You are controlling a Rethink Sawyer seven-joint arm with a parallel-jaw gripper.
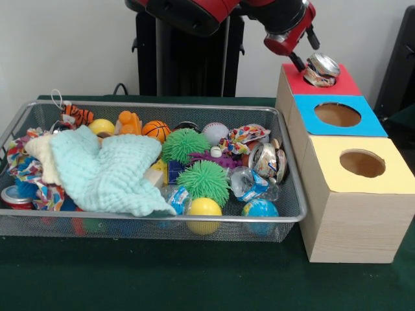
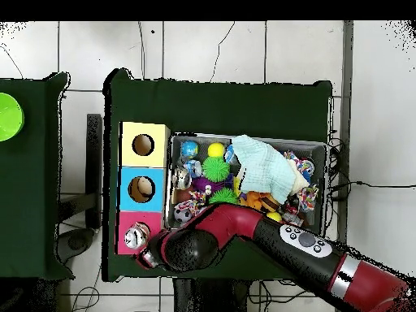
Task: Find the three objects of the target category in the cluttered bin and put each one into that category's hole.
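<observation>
Nearest the camera stands the pale wooden sorting box (image 1: 353, 214), its yellow-topped section in front, then the blue, then the red section (image 1: 337, 83) farthest back, each with a round hole. Over that red section the red and black gripper (image 1: 305, 59) is open beside a crushed silver metal can (image 1: 321, 69), its black fingers (image 1: 297, 61) spread near the can's rim. The can rests just below and beside the fingertips, right above the red hole, probably so a release drops it straight in. Another crushed can (image 1: 264, 159) lies in the wire mesh bin (image 1: 162, 223), well away from the fingers, among green spiky balls and beside a pale mint cloth (image 1: 107, 172).
</observation>
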